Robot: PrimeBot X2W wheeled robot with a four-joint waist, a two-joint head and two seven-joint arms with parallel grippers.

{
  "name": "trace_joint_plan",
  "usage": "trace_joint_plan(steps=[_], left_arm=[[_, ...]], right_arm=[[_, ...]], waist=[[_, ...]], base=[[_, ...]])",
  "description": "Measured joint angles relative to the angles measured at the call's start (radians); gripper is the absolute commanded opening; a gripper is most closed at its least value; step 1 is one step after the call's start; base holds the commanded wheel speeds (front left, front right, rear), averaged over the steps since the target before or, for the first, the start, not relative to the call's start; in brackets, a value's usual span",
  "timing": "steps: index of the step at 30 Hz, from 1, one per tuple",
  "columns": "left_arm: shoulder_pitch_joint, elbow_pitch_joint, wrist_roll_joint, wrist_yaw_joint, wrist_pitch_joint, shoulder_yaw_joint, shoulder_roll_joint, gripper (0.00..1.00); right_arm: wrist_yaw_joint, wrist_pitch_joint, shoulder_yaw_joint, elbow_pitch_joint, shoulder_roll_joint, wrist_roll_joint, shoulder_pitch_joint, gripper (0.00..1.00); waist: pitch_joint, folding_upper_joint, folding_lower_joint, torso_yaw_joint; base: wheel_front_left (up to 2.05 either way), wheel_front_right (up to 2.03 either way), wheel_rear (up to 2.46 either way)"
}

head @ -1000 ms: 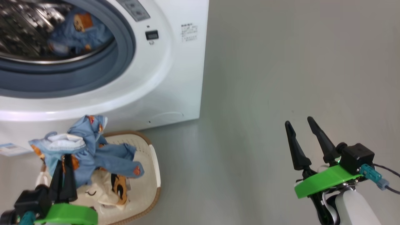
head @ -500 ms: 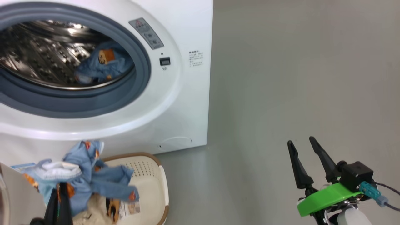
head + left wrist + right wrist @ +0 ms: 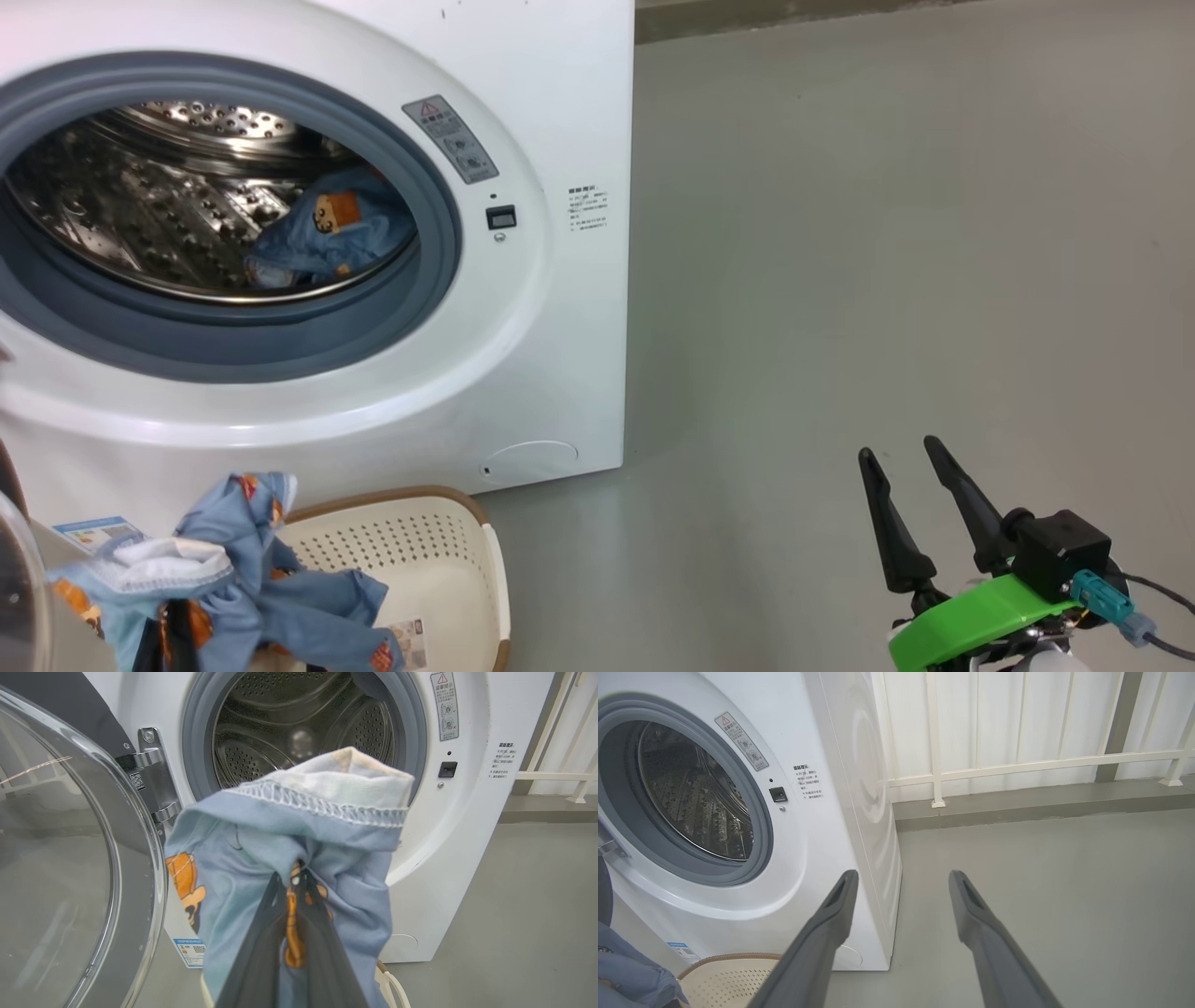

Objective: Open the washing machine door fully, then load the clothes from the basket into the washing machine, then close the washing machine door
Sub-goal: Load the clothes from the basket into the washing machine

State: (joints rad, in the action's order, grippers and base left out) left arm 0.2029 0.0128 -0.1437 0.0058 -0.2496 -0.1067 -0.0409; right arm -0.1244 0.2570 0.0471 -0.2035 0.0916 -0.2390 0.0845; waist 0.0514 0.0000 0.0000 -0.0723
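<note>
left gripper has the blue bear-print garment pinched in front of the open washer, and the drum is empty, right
Not empty: the head view shows a blue bear-print piece lying in the drum. The left gripper does pinch the garment.

Two long, tapering black fingers are seen on the right gripper point(image 3: 897, 448), bolted to a bright green plastic bracket point(image 3: 971, 618). Behind it, a black box module point(image 3: 1060, 555) is fitted with a teal plug point(image 3: 1097, 590) and a thin dark cable point(image 3: 1167, 642).
</note>
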Motion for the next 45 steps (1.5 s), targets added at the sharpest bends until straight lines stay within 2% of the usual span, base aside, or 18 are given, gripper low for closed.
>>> trace_joint_plan(steps=[12,25,38,45], left_arm=[[0.019,0.008,-0.011,0.017,0.0,0.01,0.0,0.0],[0.0,0.006,-0.025,0.021,0.0,0.039,0.0,0.0],[-0.287,-0.033,-0.007,0.012,0.0,0.019,0.004,0.0],[-0.494,-0.105,0.034,-0.028,-0.004,-0.002,-0.016,0.0]], right_arm=[[0.0,0.0,0.001,0.0,-0.006,0.0,-0.004,1.0],[0.0,0.0,0.0,0.002,-0.006,0.0,-0.004,1.0],[0.0,0.0,0.007,0.01,-0.005,-0.005,0.04,1.0],[0.0,0.0,0.009,0.015,0.007,-0.01,0.078,1.0]], waist=[[-0.007,0.0001,0.0,0.005],[0.031,0.0001,0.0,0.006],[0.13,0.0,0.0,-0.001],[0.2,0.0001,0.0,-0.017]], base=[[0.0,0.0,0.0],[0.0,0.0,0.0],[0.0,0.0,0.0],[0.0,0.0,0.0]])
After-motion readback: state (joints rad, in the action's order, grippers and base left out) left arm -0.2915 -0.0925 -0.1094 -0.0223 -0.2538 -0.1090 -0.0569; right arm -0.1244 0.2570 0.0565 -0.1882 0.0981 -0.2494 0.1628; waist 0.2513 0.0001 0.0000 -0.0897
